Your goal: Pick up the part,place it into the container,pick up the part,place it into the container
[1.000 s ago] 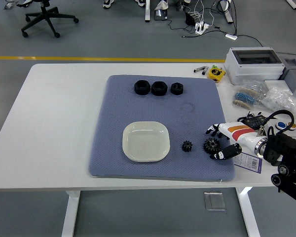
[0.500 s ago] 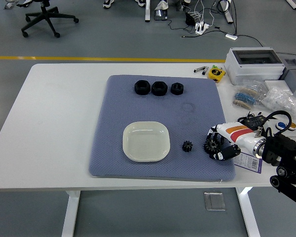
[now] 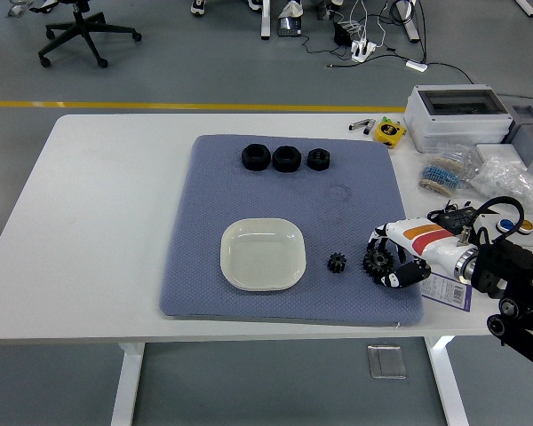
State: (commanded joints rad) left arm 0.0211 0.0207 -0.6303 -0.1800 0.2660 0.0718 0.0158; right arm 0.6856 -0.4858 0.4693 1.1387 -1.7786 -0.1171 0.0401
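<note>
On the blue-grey mat [image 3: 249,186] lie two black gears near its front right. My right hand [image 3: 386,258], white with black fingertips, is curled around the larger gear [image 3: 378,259], thumb below and fingers above it. The smaller gear [image 3: 338,263] lies free just to the left of it. A cream square dish [image 3: 262,254] sits empty at the mat's front centre. Three black nuts [image 3: 285,158] stand in a row at the mat's far edge. My left arm does not show.
Right of the mat are a grey-lidded box [image 3: 450,117], a small yellow object [image 3: 389,131], bagged parts [image 3: 449,176], cables and coloured buttons [image 3: 526,225]. A label card [image 3: 449,290] lies under my right wrist.
My right hand's fingers and thumb have closed in from a spread pose onto the larger gear, and the hand has shifted slightly left.
</note>
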